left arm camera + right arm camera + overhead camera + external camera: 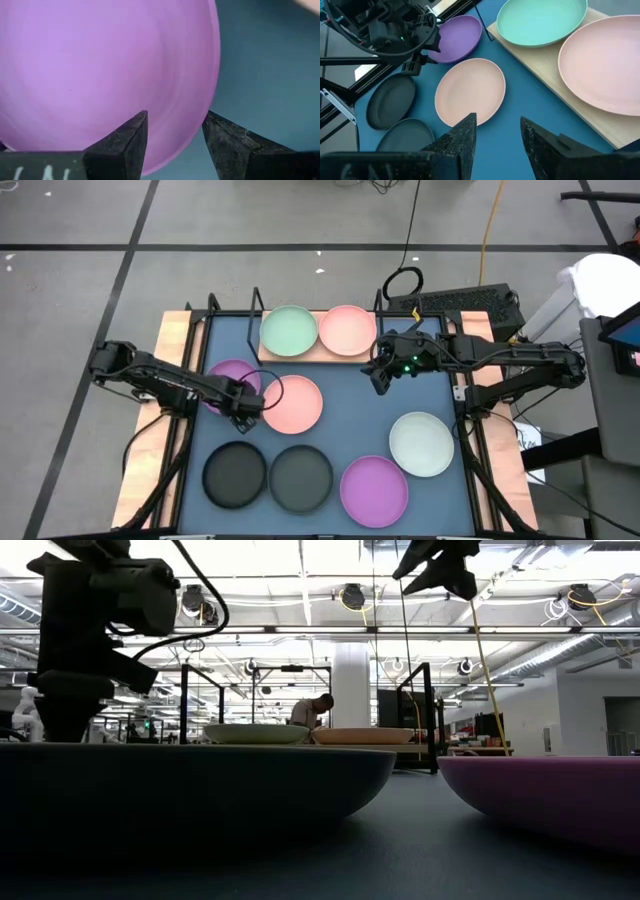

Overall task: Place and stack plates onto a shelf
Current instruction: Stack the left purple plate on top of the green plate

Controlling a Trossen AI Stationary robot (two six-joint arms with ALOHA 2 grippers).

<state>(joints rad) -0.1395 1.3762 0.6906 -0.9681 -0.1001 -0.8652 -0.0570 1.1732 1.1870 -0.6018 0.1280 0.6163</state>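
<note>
Two plates on shelf (pixel 300 352), six on mat.
L gripper (pixel 175 135) spread astride purple plate (pixel 232 379) rim; R gripper (pixel 497 131) parted, empty, near shelf. Risk: shallow bite, plate slips w/ lift.

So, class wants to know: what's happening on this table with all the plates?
A two-armed robot is putting plates on a wooden shelf. A mint green plate and a pink plate already sit there side by side. The left pincer is open over the rim of a purple plate on the blue mat. The right pincer hangs open above the mat near the shelf, holding nothing. Five more plates wait on the mat.
</note>
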